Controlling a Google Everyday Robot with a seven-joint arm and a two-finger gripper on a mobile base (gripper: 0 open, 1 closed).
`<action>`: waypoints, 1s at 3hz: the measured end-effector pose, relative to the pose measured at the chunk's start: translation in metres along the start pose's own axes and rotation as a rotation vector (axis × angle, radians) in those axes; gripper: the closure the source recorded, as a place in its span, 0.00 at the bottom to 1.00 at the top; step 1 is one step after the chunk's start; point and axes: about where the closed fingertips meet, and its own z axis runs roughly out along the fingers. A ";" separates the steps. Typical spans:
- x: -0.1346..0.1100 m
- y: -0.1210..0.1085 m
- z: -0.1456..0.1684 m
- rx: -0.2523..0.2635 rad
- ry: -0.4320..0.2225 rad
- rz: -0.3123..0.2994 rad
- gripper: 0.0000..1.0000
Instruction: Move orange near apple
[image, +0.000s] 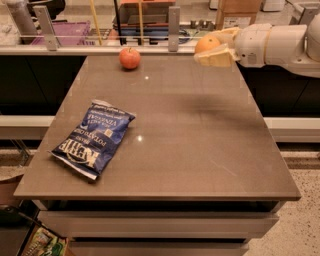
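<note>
The apple (129, 58) is red-orange and sits on the far left part of the brown table (190, 145), near its back edge. The orange (206, 44) is held in my gripper (212, 46), whose pale fingers (216, 56) are shut around it. The gripper comes in from the right on a white arm (272, 44) and holds the orange in the air above the table's far right part, well to the right of the apple.
A blue potato chip bag (93, 138) lies flat on the left half of the table. A counter with a rail, posts (173, 25) and boxes runs behind the table's back edge. The table drops off on the right.
</note>
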 end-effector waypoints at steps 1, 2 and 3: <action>0.005 -0.015 0.031 -0.057 0.007 0.015 1.00; 0.008 -0.023 0.056 -0.078 0.027 0.038 1.00; 0.010 -0.029 0.075 -0.060 0.046 0.066 1.00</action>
